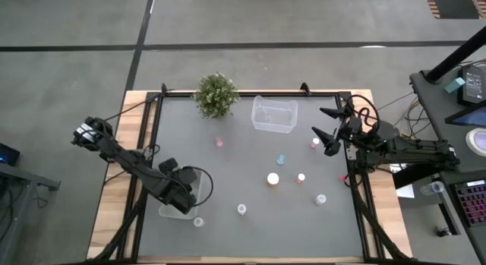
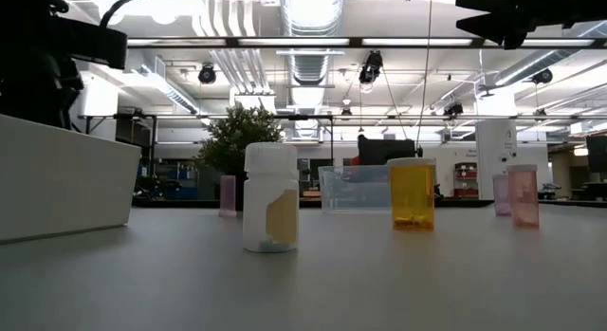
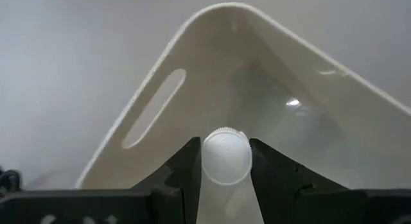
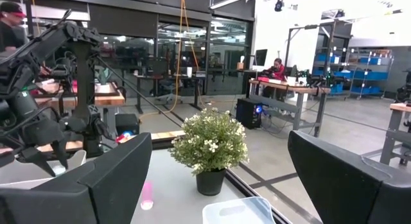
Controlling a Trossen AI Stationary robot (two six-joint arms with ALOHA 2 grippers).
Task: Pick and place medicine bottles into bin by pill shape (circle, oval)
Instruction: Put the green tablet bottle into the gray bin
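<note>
My left gripper [image 1: 180,190] hangs over a white bin [image 1: 176,208] at the table's near left and is shut on a small white-capped bottle [image 3: 225,156]. My right gripper [image 1: 332,132] is open and empty at the far right, above the table. Several small bottles stand on their bases on the table: pink ones [image 1: 219,142] [image 1: 315,143], a pale blue one [image 1: 280,159], a white-capped one [image 1: 272,178], an orange one [image 1: 301,177], and others [image 1: 321,198] [image 1: 241,209] [image 1: 199,222]. The low view shows a white bottle [image 2: 270,198] and an orange one [image 2: 413,193]. My left gripper pinches the bottle between its two fingers [image 3: 186,166], one on each side of the round white cap [image 3: 225,146]. The fingers point down into the white bin [image 3: 270,70]. The cap's top faces the wrist camera, which hides the body. The bottle seems clear of the bin's floor.
A clear bin [image 1: 275,115] stands at the far middle, with a green potted plant [image 1: 216,94] to its left. The right wrist view shows the plant [image 4: 210,147], a pink bottle [image 4: 147,195] and the clear bin's rim [image 4: 237,208]. A small red thing [image 1: 343,178] lies by the right edge.
</note>
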